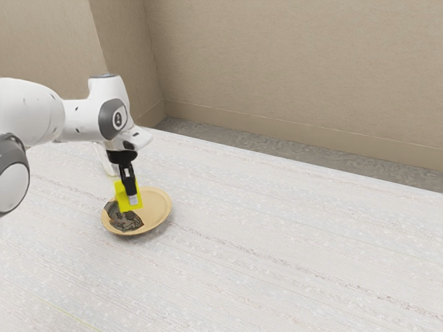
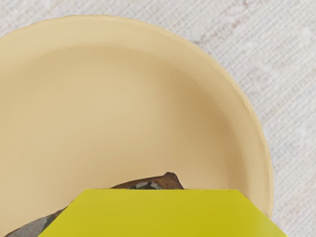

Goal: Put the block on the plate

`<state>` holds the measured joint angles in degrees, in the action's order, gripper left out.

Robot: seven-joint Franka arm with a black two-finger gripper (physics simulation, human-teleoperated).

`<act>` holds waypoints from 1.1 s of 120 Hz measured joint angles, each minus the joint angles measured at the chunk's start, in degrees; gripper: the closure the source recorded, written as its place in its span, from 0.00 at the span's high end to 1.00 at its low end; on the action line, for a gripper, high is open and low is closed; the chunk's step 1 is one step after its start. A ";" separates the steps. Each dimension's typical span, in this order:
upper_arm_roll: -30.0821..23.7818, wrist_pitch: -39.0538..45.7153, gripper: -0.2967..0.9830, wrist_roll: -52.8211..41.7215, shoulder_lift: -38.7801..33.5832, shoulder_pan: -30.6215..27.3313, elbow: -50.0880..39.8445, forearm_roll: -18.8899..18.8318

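Observation:
Over the plate's near-left part in the exterior view, my gripper (image 1: 131,199) points down, shut on the yellow block (image 1: 120,196). One dark finger lies across the block's face; the far finger is hidden behind it. The tan round plate (image 1: 159,208) lies on the table below. In the wrist view the yellow block (image 2: 163,215) is large at the lower edge, in front of the plate (image 2: 113,108). Whether the block's lower edge touches anything on the plate, I cannot tell.
A dark, mottled flat piece (image 1: 124,220) lies on the plate, partly below the block. Behind the gripper, a pale upright object (image 1: 107,164) stands on the light table (image 1: 277,242). Beige walls rise beyond the table's far edge.

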<state>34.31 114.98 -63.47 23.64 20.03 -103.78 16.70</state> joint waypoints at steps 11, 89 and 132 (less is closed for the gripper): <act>-1.11 1.14 0.53 -0.61 0.80 -0.22 -0.44 0.53; -2.59 2.82 0.72 -3.22 2.60 -1.66 -0.26 1.57; -12.46 -5.43 0.76 -0.37 -13.74 0.49 3.11 -6.33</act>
<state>21.85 109.54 -63.84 9.90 20.52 -100.67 10.37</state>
